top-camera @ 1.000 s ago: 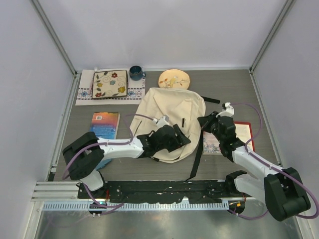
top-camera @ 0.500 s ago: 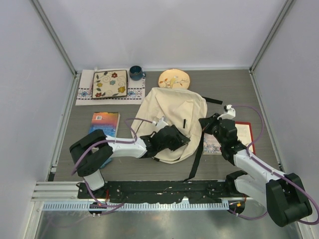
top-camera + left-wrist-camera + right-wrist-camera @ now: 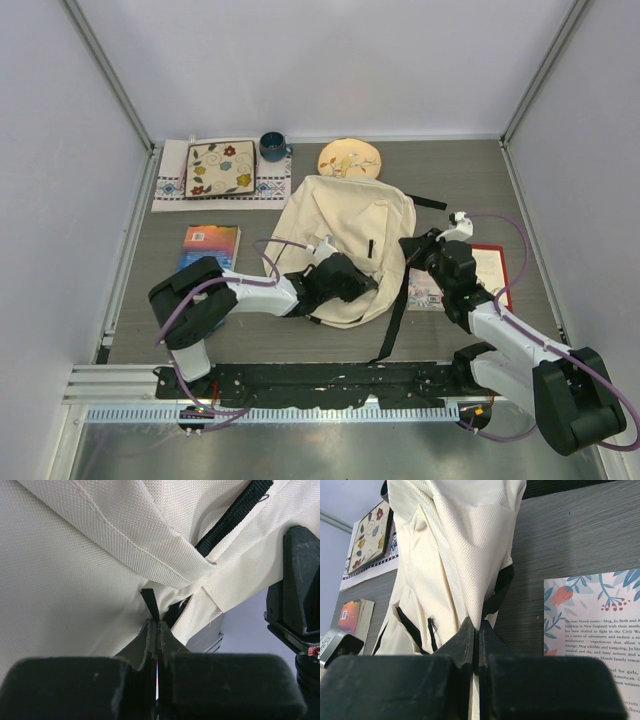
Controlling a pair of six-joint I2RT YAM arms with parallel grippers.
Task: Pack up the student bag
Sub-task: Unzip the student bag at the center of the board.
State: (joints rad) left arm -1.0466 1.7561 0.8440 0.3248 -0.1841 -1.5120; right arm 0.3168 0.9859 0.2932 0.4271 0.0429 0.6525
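The bag (image 3: 345,215) lies on the table (image 3: 470,190) between the two end effectors, and both are touching it. Its long axis runs from the near edge toward the far wall.

The left end effector (image 3: 156,630) is pressed together on a black zipper pull (image 3: 149,600) at the bag's near end. The cream body spreads ahead of it, and a folded seam flap sits just beyond the fingertips.

The right end effector (image 3: 476,630) is also pressed together, pinching a ridge of fabric on the bag's right side. Most of the bag lies ahead and to its left, and a printed sheet (image 3: 590,625) lies on the table to its right.

The next move probably falls to the left arm, since it holds the pull: it would draw the pull along the zip while the right arm keeps the cloth taut. The zip's line is partly hidden under the fold, but it can be seen to run ahead and to the right of the left fingertips.

A book (image 3: 210,248) lies well to the left of the left end effector, not yet packed.
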